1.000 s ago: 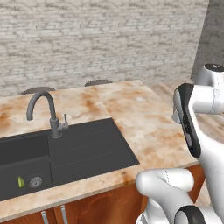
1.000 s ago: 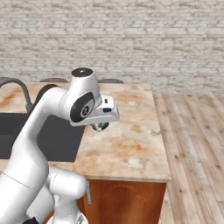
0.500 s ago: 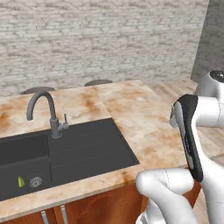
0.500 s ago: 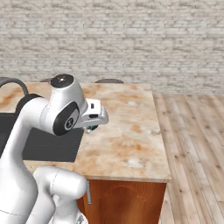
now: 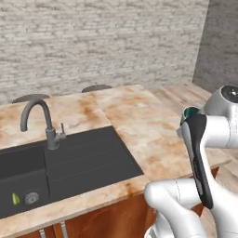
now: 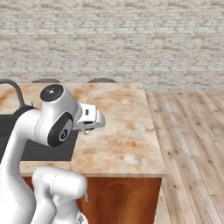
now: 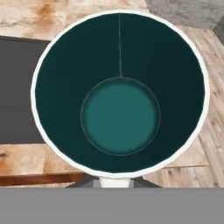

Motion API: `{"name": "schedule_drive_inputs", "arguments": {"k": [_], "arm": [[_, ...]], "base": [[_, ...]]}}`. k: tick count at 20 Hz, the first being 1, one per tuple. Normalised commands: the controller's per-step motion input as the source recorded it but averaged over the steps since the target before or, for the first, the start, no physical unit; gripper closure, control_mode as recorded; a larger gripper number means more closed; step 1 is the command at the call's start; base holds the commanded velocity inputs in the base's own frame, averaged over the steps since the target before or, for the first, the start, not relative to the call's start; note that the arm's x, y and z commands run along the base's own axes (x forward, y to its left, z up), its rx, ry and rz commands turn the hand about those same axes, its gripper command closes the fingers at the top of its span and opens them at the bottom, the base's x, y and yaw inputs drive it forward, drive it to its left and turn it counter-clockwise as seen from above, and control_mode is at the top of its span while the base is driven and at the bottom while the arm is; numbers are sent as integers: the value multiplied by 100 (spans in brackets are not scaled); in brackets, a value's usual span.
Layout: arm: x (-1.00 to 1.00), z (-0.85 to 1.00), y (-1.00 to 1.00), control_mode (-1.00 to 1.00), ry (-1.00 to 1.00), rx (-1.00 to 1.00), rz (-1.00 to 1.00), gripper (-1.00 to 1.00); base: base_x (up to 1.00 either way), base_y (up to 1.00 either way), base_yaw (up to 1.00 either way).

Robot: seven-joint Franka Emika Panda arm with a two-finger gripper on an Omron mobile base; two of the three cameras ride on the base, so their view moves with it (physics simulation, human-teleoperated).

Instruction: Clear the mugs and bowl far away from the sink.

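Tool [image 6: 89, 127] closed on teal-lined mug [image 7: 119, 92], held up over counter [image 5: 139, 125].
Mug fills hand view, mouth facing cam, white rim, teal inside; rim peeks behind forearm in left base view. Black sink [image 5: 69, 160] w/ gooseneck faucet [image 5: 44, 123] sits off to tool's left, apart from mug.

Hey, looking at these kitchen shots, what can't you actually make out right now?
- The tool: hidden in the hand view by the mug it grips, so its fingers' contact is unseen.
- The mug's outside and handle: hidden in the left base view by the arm; just its teal rim peeks out.
- The sink: cut off at the left edge.
- The small green thing in the basin: too small to identify.
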Motion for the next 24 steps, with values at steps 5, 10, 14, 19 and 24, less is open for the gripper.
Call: {"name": "schedule_drive_inputs", "arguments": {"k": [5,10,14,19,24], "arm": [[0,0,0,100,0,0,0,100],[0,0,0,100,0,0,0,100],[0,0,0,100,0,0,0,100],[0,0,0,100,0,0,0,100],[0,0,0,100,0,0,0,100]], "base": [[0,-40,-68],[0,0,-100],[0,0,-100],[0,0,-100],[0,0,-100]]}}
